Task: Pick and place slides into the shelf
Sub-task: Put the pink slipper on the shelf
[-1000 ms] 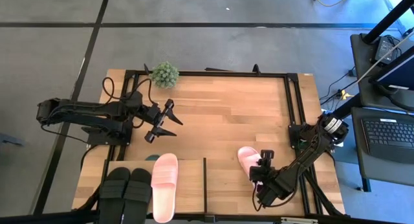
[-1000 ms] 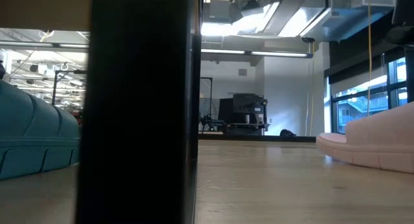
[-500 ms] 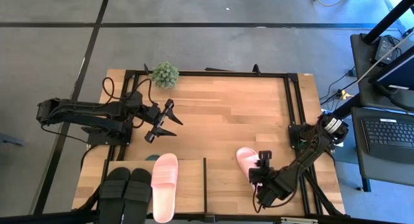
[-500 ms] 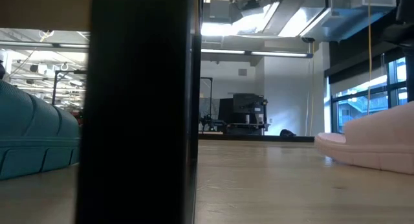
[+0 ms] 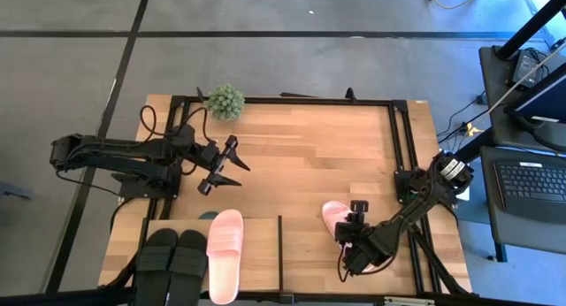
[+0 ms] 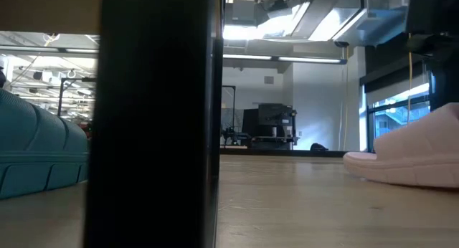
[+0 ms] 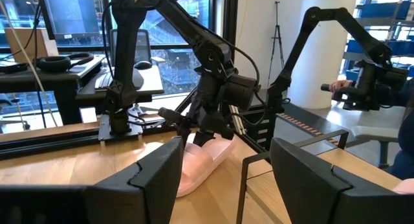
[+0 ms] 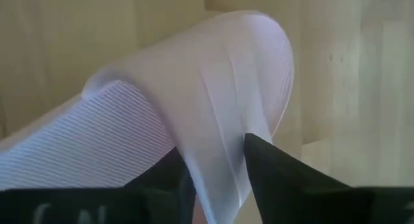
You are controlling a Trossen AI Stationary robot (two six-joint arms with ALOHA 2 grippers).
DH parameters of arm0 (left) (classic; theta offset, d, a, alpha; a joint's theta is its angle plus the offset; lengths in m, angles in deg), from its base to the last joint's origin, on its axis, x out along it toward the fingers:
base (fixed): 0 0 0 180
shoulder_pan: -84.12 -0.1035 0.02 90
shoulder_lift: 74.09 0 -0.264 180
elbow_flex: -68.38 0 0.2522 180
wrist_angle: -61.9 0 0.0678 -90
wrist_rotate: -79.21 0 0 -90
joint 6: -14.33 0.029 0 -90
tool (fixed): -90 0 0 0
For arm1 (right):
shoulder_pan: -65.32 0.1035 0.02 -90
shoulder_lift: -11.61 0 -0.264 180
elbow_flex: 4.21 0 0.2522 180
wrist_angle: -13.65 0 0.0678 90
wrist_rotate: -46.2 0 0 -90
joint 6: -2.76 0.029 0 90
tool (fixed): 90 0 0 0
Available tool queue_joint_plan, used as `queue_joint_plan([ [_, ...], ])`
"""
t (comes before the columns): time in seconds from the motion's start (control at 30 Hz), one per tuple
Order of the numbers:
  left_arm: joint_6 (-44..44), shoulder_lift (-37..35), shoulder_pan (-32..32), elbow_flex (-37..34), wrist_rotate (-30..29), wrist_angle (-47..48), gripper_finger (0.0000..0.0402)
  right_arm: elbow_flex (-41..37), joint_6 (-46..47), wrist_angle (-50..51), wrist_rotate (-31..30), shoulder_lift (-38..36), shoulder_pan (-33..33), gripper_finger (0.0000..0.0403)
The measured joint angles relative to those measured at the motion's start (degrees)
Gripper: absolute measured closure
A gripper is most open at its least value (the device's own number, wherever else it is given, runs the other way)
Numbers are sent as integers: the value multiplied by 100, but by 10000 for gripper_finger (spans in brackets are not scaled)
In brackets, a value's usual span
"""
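Right gripper (image 5: 348,238) clamps a pink slide (image 5: 332,215) at lower right.
Left gripper (image 5: 232,164) hovers left of centre, jaws apart, holding nothing.

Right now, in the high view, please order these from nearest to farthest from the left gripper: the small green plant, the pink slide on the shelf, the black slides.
From the left gripper:
1. Pink slide on the shelf, just below the gripper.
2. Small green plant, at the table's far edge; close to the first.
3. Black slides, at the shelf's left end.
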Motion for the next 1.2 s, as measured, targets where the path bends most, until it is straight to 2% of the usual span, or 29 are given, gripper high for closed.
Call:
queue_joint_plan([
  [0.1, 0, 0, 0, 0, 0, 0, 178, 0, -20, 4, -14, 0, -70, 304],
  [0.3, -4, 0, 0, 0, 0, 0, 178, 0, -31, 26, -44, 0, -90, 386],
  [0.43, -42, 0, 2, 0, 0, -5, 178, 0, 26, 126, -256, 0, -87, 388],
  [0.5, -499, 0, 2, 0, -113, -98, 178, 35, 109, 412, -344, 0, -87, 391],
  [0.63, -2051, 0, -87, 141, -914, -63, 178, 181, 250, 1616, -515, 0, -90, 391],
  [0.8, -3227, 34, -482, 590, -590, 383, 178, 614, 151, 3120, -1332, 0, -161, 391],
  [0.87, -3725, 112, -600, 744, -603, 512, 178, 838, -249, 3216, -1783, 0, -261, 391],
  [1.03, -4764, 486, -887, 1137, -609, 837, 178, 1553, -2063, 3153, -2842, 9, -638, 391],
  [1.2, -4992, 1084, -1023, 1340, -581, 1268, 178, 2415, -3185, 3101, -3523, 24, -1074, 391],
])
